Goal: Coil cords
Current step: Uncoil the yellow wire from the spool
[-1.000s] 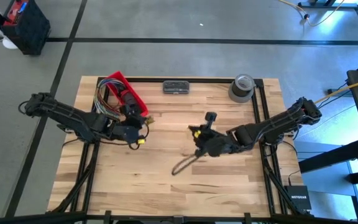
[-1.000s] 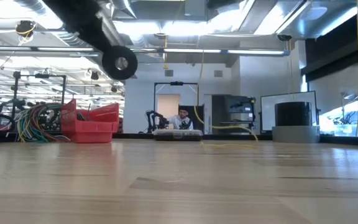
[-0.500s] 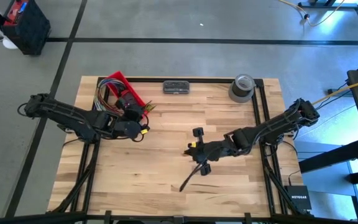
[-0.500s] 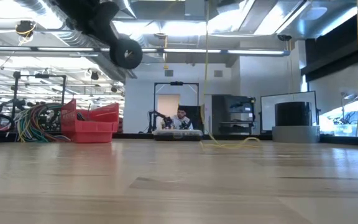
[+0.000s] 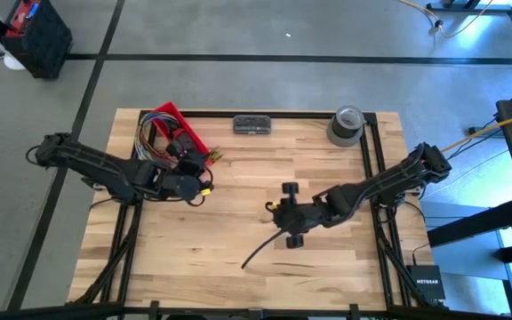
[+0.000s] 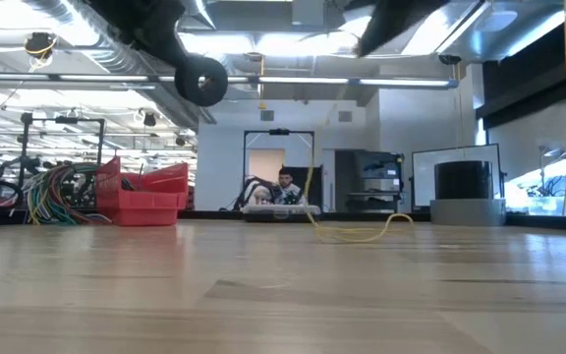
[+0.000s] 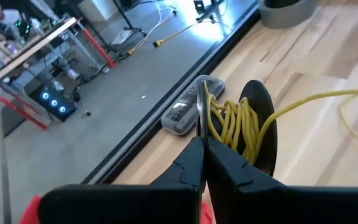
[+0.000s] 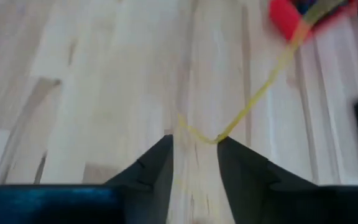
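The counter (image 5: 194, 249) carried one red bin (image 5: 178, 127), one bundle of multicoloured wires (image 5: 148, 135), one tape roll (image 5: 347, 124), one dark case (image 5: 252, 124) and one yellow cord (image 6: 357, 232).

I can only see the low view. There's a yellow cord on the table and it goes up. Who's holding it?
Observer: The left gripper is. It's shut, with a bunch of cord loops at its tips.
Operator: What about the other one?
Observer: The right gripper is open, its fingers apart well above the table.
Operator: Is it touching the cord?
Observer: I can't tell. The cord runs across the gap at its fingertips, then off toward the red bin.
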`<state>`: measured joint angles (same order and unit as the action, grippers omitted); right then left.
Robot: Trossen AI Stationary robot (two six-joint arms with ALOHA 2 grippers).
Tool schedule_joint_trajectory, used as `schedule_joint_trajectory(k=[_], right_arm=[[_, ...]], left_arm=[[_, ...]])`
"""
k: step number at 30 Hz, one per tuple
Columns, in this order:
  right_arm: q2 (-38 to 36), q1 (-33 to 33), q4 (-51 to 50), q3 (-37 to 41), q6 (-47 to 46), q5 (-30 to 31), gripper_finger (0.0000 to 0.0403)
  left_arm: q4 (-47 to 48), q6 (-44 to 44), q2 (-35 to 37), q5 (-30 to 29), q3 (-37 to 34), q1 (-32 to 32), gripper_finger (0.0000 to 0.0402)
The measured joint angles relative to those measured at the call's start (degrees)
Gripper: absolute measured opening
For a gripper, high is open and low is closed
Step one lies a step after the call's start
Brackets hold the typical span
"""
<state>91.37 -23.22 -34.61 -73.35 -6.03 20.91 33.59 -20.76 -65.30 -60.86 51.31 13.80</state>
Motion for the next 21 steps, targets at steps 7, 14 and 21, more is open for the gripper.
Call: schedule_joint_trajectory(k=[7, 14, 21], right_arm=[[-0.2, 0.0, -5.7, -2.1, -5.3, 4.2, 0.0140], [-0.1, 0.0, -13.7, -1.5, -4.9, 27.8, 0.0140], [-0.1, 1.8, 5.1, 3.9, -3.0, 34.3, 0.0141]], left_arm=[[-2.1, 5.1, 0.0, 0.1, 0.0, 2.2, 0.0005], [-3.1, 8.0, 0.0, 0.2, 0.0, 4.1, 0.0005], [-5.0, 8.1, 0.0, 0.2, 0.0, 4.1, 0.0005]])
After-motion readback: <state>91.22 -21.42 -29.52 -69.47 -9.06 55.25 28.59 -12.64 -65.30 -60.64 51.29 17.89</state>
